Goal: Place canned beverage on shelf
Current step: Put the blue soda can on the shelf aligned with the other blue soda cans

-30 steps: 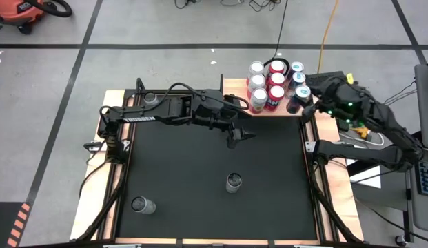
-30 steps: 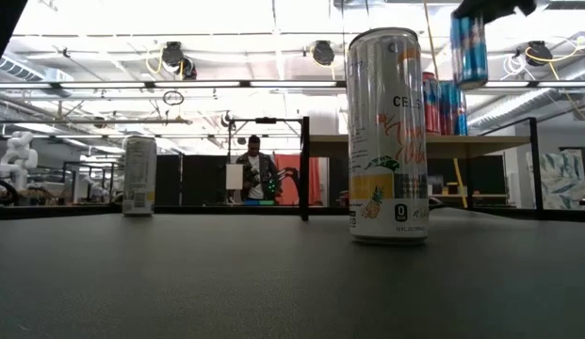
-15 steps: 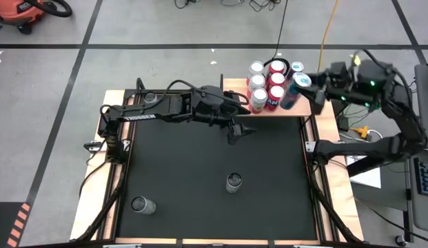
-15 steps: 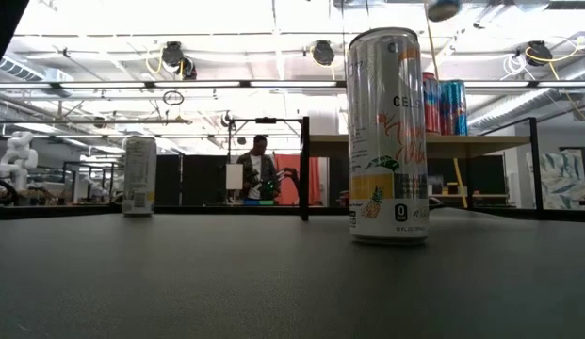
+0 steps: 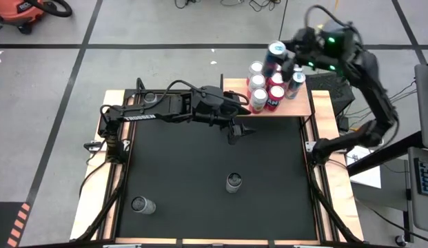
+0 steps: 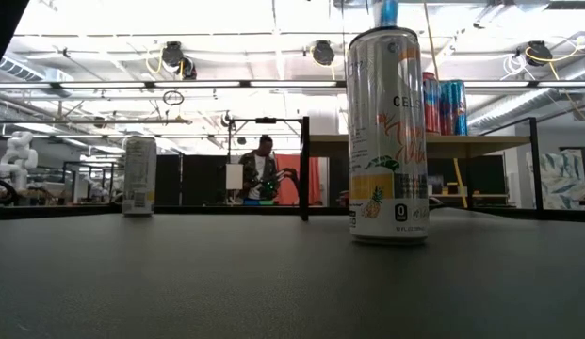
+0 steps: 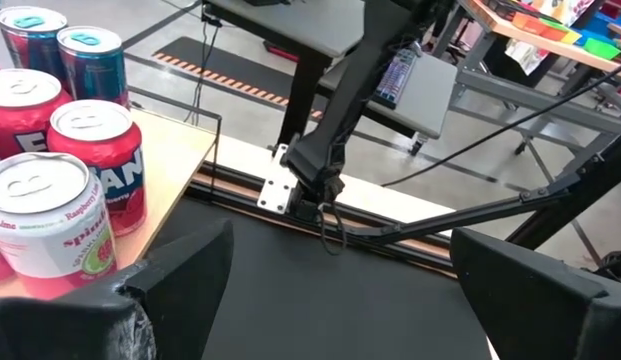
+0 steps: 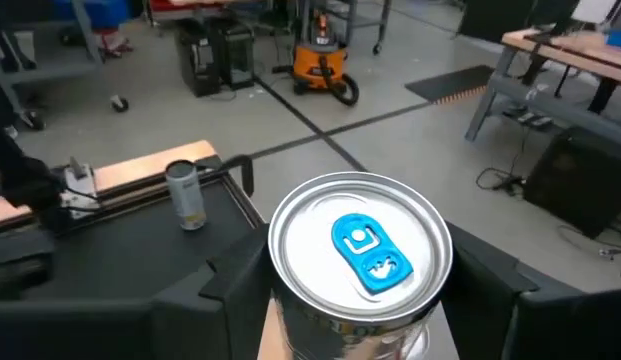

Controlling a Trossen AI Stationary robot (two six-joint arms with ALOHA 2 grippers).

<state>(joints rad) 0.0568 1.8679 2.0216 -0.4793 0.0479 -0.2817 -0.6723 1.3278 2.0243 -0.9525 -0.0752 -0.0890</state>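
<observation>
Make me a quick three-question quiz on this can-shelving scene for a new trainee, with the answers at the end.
1. True or false: the left hand is gripping a can.
2. How many cans stand on the black tabletop mat? A) one B) two C) four
3. Fill in: the right hand grips a silver-topped can with a ___ pull tab.

Key:
1. False. Its fingers are open and empty over the mat.
2. B. There is a near-centre can and a front-left can.
3. Blue.
</observation>
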